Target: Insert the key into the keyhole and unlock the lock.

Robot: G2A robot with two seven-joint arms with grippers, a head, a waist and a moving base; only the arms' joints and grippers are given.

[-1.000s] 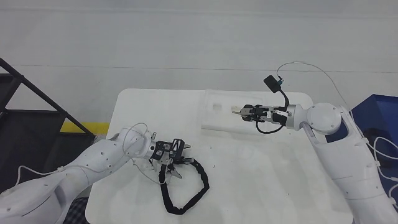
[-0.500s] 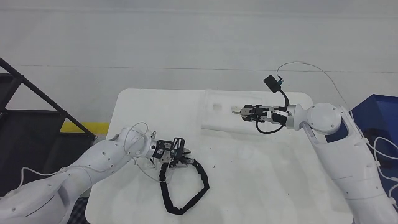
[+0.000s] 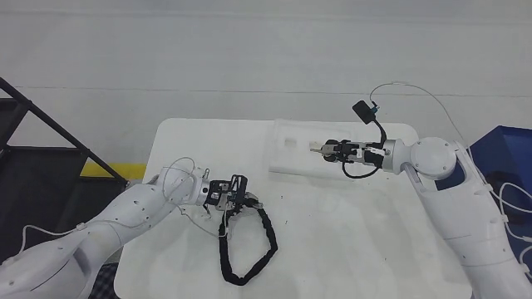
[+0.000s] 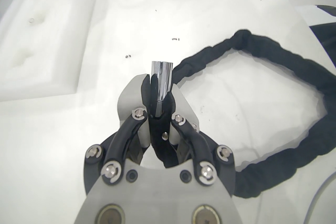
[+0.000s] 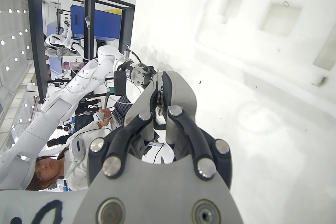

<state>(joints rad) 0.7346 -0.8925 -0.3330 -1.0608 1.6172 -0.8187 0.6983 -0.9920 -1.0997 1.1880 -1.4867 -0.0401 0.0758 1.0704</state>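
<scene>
On the tabletop (image 3: pixel 349 241), seen from above, the left gripper (image 3: pixel 242 203) sits at about 8 o'clock and points toward 3 o'clock. Its fingers (image 4: pixel 147 93) are clamped on the chrome barrel of the lock (image 4: pixel 162 78), which sticks out past the tips. The barrel's far end faces away from the wrist camera, so the keyhole cannot be made out. The lock's black cable (image 4: pixel 288 57) (image 3: pixel 268 241) runs from the barrel in a loop that lies on the tabletop and trails toward 6 o'clock from the gripper.

The right gripper (image 3: pixel 320 148) hangs at about 1 o'clock and points toward 9 o'clock. It is above a white foam tray (image 3: pixel 287 166) that fills the 12-to-1 o'clock part of the tabletop. Its fingers (image 5: pixel 173 88) pinch a small metal piece, apparently the key (image 5: pixel 159 103), with the pads tight against it. The key and the lock are well apart.

The tray has square recesses (image 5: pixel 283 17), and a tiny ring (image 5: pixel 285 3) lies in one of them. Between the two grippers are the tray's near edge and a stretch of tabletop with a few dark specks (image 4: pixel 175 39).

Off the tabletop, a blue bin (image 3: pixel 499 145) stands at 3 o'clock and a black frame (image 3: pixel 33 124) at 9 o'clock.
</scene>
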